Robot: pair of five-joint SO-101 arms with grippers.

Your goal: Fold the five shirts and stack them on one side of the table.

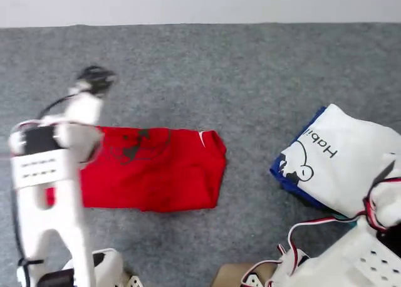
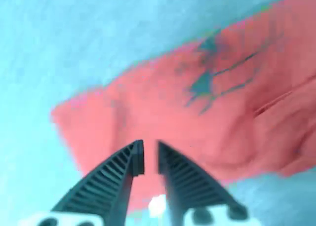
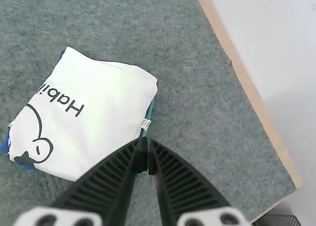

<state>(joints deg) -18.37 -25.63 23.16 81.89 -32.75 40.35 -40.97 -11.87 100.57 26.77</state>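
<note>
Lying flat just beyond and beneath the left gripper (image 2: 150, 159) is a red shirt (image 2: 222, 112) with a dark printed emblem, spread on the grey felt-covered table (image 1: 250, 67). It looks partly folded into a rough rectangle, with one edge rumpled. The cloth appears light, soft and limp, so it will likely sag and slide on itself rather than hold a crease. A corner or a doubled edge seems the best place to pinch it, taking both layers so the fold does not open. The left gripper hangs over the shirt's near end. Its jaws stand a narrow slit apart with nothing between them, and the tips do not touch the fabric.

Well away from that gripper, the right gripper (image 3: 148, 154) hangs well above the near corner of a folded white shirt (image 3: 94, 117) printed with a black cartoon outline. This shirt tops a small stack, with a blue shirt (image 1: 279, 171) and a teal edge (image 3: 150, 112) showing underneath. The right gripper's jaws are pressed together and hold nothing. Their tips are well clear of the stack.
</note>
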